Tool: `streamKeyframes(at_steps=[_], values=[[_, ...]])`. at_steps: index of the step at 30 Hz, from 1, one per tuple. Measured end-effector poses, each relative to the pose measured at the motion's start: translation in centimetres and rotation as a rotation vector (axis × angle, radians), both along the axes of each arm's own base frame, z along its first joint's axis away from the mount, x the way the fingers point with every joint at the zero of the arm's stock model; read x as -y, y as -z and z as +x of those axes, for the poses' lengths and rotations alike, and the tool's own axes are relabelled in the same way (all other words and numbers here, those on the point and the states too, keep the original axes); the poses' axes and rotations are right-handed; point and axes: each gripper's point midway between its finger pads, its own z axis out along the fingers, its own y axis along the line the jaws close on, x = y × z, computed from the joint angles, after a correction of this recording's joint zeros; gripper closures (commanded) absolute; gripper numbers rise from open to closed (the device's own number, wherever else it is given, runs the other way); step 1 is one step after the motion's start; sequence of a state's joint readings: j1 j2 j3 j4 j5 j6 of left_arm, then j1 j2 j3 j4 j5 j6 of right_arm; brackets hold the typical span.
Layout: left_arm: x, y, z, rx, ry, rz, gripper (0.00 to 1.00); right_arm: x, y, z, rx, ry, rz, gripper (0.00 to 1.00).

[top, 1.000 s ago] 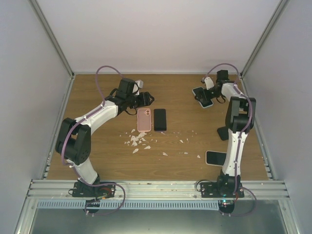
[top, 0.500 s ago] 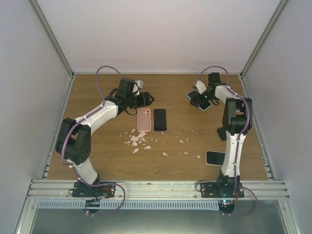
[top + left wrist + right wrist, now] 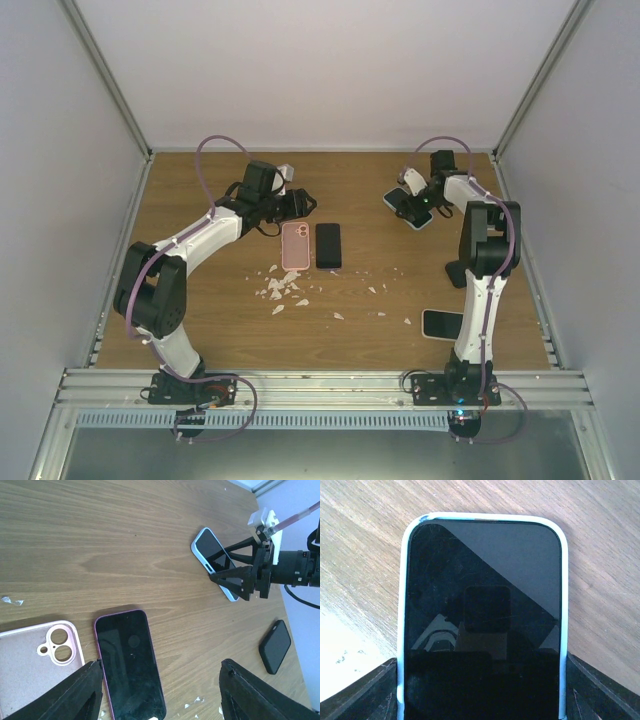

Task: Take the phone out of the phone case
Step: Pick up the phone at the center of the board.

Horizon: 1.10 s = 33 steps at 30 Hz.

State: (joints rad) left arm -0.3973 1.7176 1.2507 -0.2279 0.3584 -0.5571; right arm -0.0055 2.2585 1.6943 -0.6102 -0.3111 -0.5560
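A phone in a pale blue case [image 3: 482, 605] lies screen-up at the back right of the table [image 3: 424, 219], also seen from the left wrist [image 3: 210, 552]. My right gripper [image 3: 482, 690] is low over its middle, a finger pressed against each long side of the case, so it is shut on the cased phone. A bare phone with a pink rim [image 3: 129, 665] and an empty pink case [image 3: 35, 672] lie side by side mid-table. My left gripper [image 3: 162, 695] hovers open above them, holding nothing; its left finger overlaps the bare phone's edge.
White scraps [image 3: 285, 290] are scattered in front of the pink case [image 3: 294, 246]. A black case [image 3: 275, 646] lies at the right by the right arm, and another phone [image 3: 442, 324] lies near the front right. Enclosure walls ring the table.
The right gripper has turned a little over the cased phone and its jaws have narrowed onto the case's sides. The left arm has not moved.
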Motion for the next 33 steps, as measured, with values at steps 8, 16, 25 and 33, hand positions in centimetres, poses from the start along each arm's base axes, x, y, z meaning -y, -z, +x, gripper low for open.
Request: streamKeyframes(at_steps=[8,16,25,33], values=[[0.0,0.0,0.0,0.0,0.0,0.0,0.36,0.1,-0.3,-0.1,0.007,-0.011,-0.025,0.38],[0.1,-0.1,-0.1,-0.002,0.008,-0.007,0.36,0.7,-0.7,-2.3,-0.019,-0.043,-0.095,0.4],[1.1,-0.4,-0.6,-0.001,0.059,-0.052,0.33,-1.4,-1.9,-6.1,-0.027,-0.177,-0.123,0.42],[2.7,-1.6,-1.7,0.017,0.175,-0.131,0.3,-2.8,-5.4,-8.8,0.05,-0.304,-0.091,0.43]])
